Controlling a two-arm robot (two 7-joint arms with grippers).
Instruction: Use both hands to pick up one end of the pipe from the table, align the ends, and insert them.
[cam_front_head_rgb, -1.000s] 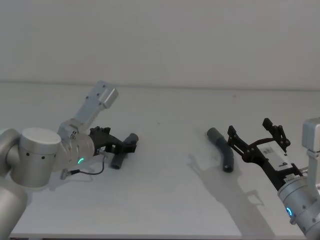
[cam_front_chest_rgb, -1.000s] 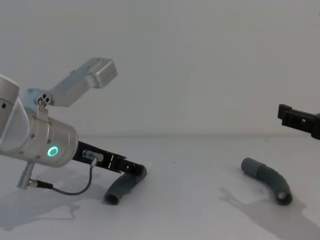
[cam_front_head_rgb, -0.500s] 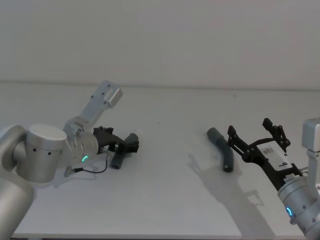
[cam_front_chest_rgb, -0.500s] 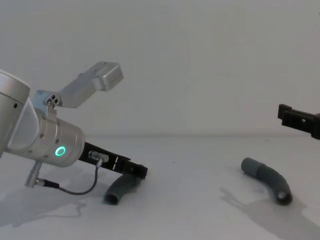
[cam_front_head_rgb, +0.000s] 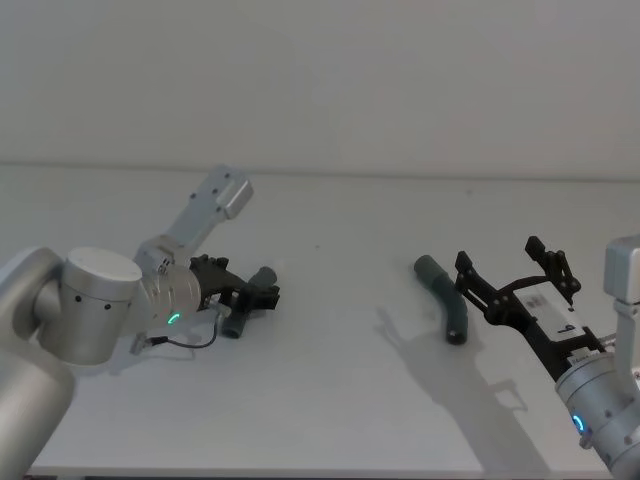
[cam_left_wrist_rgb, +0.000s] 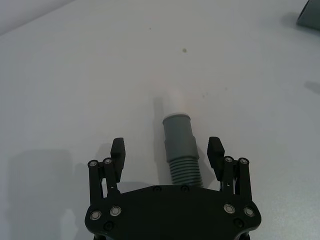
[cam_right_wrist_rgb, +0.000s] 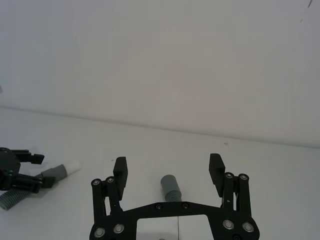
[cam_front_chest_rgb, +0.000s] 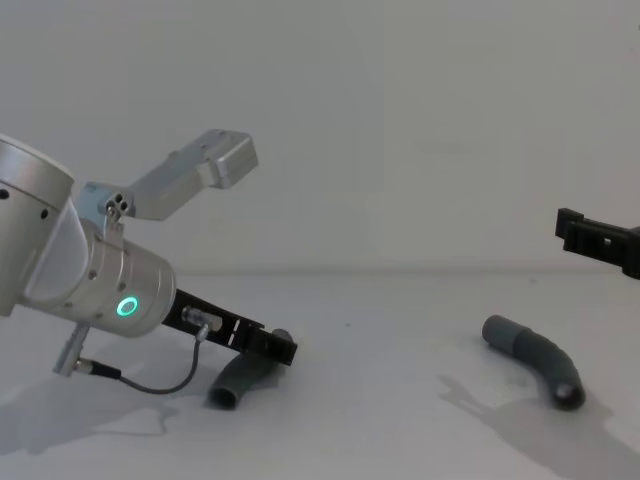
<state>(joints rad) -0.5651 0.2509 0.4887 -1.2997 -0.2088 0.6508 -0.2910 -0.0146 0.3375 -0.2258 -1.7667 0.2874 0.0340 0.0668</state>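
Around one pipe piece (cam_left_wrist_rgb: 178, 142), the left gripper (cam_left_wrist_rgb: 166, 146) gapes.

Both pipe bits lie on the table (cam_front_head_rgb: 340, 390), well apart: the left piece (cam_front_chest_rgb: 240, 378) on the robot's left, the right piece (cam_front_head_rgb: 448, 302) over on its right. The left gripper (cam_front_head_rgb: 264, 291) sits low over the left piece, fingers (cam_left_wrist_rgb: 118, 151) on either side of it with a gap each way. The piece's straight end (cam_left_wrist_rgb: 177, 129) sticks out past the fingertips. The right gripper (cam_front_head_rgb: 498, 253) hangs above the table, fingers spread wide, just right of the right piece and nearer the robot. The wall (cam_front_head_rgb: 320, 80) runs behind the table.
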